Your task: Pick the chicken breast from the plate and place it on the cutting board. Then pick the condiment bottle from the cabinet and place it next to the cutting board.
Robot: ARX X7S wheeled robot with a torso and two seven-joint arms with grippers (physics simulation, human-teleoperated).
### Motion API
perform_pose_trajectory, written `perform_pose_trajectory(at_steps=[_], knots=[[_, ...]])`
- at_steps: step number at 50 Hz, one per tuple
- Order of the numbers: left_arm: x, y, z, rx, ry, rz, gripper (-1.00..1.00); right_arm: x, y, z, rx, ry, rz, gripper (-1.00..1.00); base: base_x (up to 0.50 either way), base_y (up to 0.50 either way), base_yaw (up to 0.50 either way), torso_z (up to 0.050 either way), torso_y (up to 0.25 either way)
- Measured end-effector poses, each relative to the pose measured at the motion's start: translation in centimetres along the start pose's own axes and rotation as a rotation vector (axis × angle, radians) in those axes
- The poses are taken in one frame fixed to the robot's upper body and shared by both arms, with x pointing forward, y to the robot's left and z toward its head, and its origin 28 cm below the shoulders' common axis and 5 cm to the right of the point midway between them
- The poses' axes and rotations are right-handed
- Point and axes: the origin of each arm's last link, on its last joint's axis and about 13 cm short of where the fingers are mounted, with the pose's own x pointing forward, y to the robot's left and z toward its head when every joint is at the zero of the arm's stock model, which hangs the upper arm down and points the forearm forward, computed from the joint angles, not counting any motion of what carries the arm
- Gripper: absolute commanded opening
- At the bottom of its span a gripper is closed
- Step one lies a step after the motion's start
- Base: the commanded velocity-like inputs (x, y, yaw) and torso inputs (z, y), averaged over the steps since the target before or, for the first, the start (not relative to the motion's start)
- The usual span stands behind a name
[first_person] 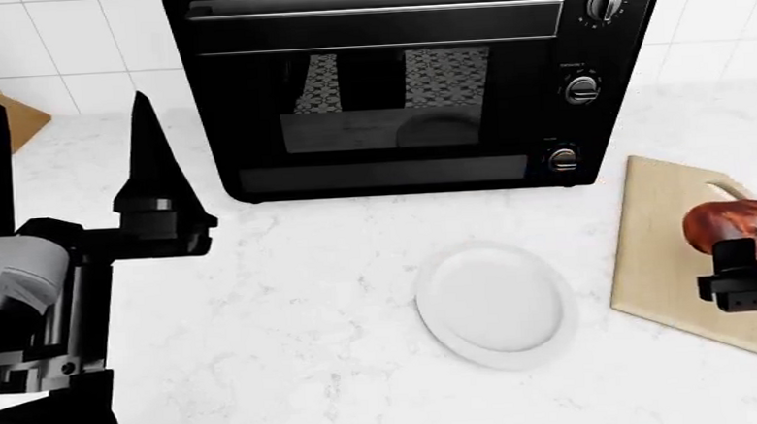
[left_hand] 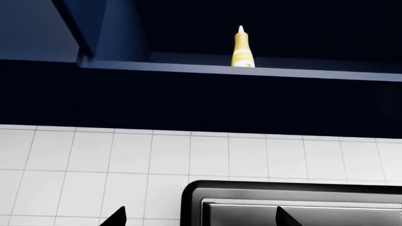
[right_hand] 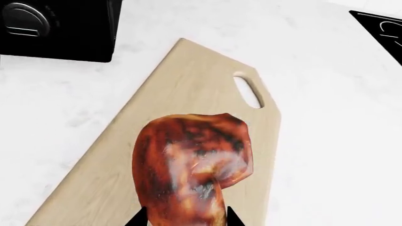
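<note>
Glossy reddish-brown chicken breast (right_hand: 188,165) lies over the light tan wooden cutting board (right_hand: 182,84), tapered end gripped between the right gripper's (right_hand: 186,219) black fingers. The left gripper (first_person: 71,155) points upward, fingers spread, grasping nothing. A yellow squeeze condiment bottle (left_hand: 242,47) stands upright in the dark cabinet (left_hand: 188,70), nozzle up.

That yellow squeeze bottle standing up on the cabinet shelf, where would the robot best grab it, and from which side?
Probably around the wide lower body of the condiment bottle, coming in level from the cabinet's open front. It stands upright near the shelf edge, and its nozzle tapers too thin for a sure grip.
</note>
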Motion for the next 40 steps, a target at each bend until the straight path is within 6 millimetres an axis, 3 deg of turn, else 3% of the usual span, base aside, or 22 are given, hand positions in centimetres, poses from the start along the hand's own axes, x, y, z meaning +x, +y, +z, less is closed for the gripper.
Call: perform_pose_trajectory(at_steps=[4, 5, 30, 40], knots=[[0.0, 0.0, 0.0, -0.001, 0.0, -0.001, 1.0, 0.5, 0.1, -0.5, 0.006, 0.009, -0.004, -1.0, 0.0, 0.0, 0.0, 0.0, 0.0], [0.0, 0.0, 0.0, -0.001, 0.0, -0.001, 1.0, 0.6, 0.1, -0.6, 0.006, 0.01, -0.004, 1.0, 0.0, 0.0, 0.0, 0.0, 0.0], [0.0, 0.0, 0.0, -0.003, 0.003, -0.006, 1.0, 1.2, 0.5, -1.1, -0.003, 0.001, 0.004, 1.0, 0.0, 0.0, 0.0, 0.0, 0.0], [0.2, 0.1, 0.0, -0.002, 0.003, 0.016, 1.0, -0.4, -0.1, 0.1, 0.001, -0.049, -0.008, 1.0, 0.0, 0.0, 0.0, 0.0, 0.0]])
